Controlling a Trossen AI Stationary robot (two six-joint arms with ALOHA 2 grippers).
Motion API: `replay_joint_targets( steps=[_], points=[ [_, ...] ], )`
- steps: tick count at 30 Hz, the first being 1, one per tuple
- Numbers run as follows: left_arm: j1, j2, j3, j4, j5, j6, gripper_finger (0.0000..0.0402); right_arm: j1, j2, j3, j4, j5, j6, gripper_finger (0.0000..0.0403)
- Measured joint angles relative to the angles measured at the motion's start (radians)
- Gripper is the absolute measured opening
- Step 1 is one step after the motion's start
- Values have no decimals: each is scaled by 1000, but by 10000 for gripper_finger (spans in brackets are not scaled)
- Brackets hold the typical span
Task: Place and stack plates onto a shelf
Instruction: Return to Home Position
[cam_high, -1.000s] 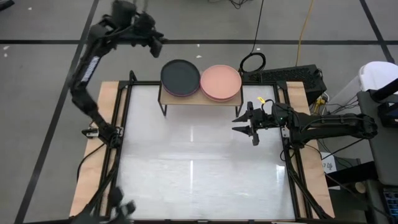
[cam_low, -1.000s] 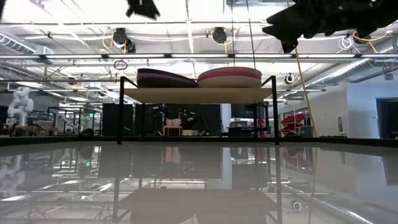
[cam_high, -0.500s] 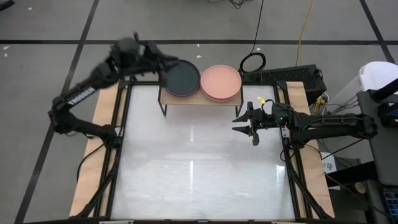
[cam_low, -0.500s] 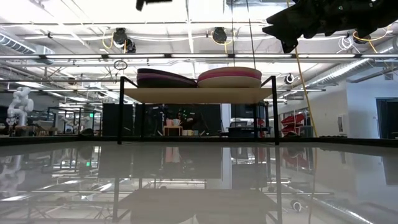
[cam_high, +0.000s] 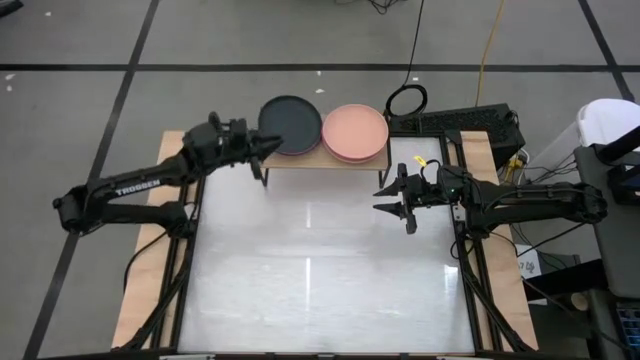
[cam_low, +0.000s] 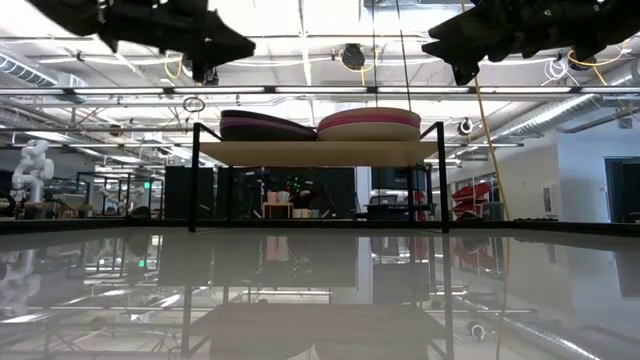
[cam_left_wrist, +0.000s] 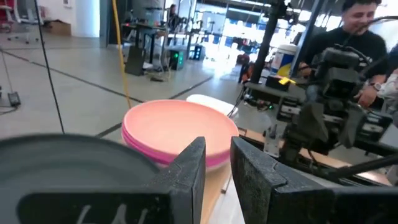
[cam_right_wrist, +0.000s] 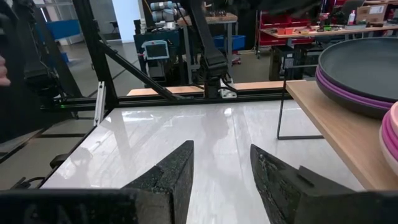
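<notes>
Two plate stacks stand on the light-wood shelf (cam_high: 300, 158) (cam_low: 320, 152) at the table's far edge. The left stack (cam_high: 290, 124) (cam_low: 265, 125) has a black plate on top with purple under it. The right stack (cam_high: 355, 132) (cam_low: 368, 124) has salmon pink on top, then magenta, with beige at the bottom. My left gripper (cam_high: 268, 147) (cam_left_wrist: 217, 155) hovers at the shelf's left end beside the black plate (cam_left_wrist: 68, 162). It is open by a narrow gap and holds nothing. My right gripper (cam_high: 380, 198) (cam_right_wrist: 222, 155) waits open above the table, just near of the shelf's right end.
The white tabletop (cam_high: 320, 270) spreads out on the near side of the shelf. Black frame rails run along both table sides. A coiled black cable (cam_high: 406, 100) lies behind the shelf. A person (cam_left_wrist: 354, 31) shows beyond the right arm in the left wrist view.
My left arm has swung down from high above the table's far left corner. Its gripper has dropped toward the shelf's left end and now points level at the black-topped stack. The plates and my right arm have kept still.
</notes>
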Motion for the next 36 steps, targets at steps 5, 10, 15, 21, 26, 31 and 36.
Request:
replay_joint_targets(
  steps=[5, 10, 15, 21, 26, 31, 36],
  points=[
    [-2, -65, -132, 35, -4, 0, 78, 0, 0, 0, 0, 0, 0, 139],
    [-2, -78, -242, 110, -48, -35, 78, 0, 0, 0, 0, 0, 0, 139],
    [-1, -78, -299, 139, -86, -69, 78, 0, 0, 0, 0, 0, 0, 139],
    [-1, -78, -308, 129, -86, -69, 78, 0, 0, 0, 0, 0, 0, 139],
    [-1, -78, -308, 129, -86, -69, 78, 0, 0, 0, 0, 0, 0, 139],
    [-1, -78, -308, 130, -86, -69, 78, 0, 0, 0, 0, 0, 0, 139],
    [-1, -78, -308, 130, -86, -68, 78, 0, 0, 0, 0, 0, 0, 139]
  ],
)
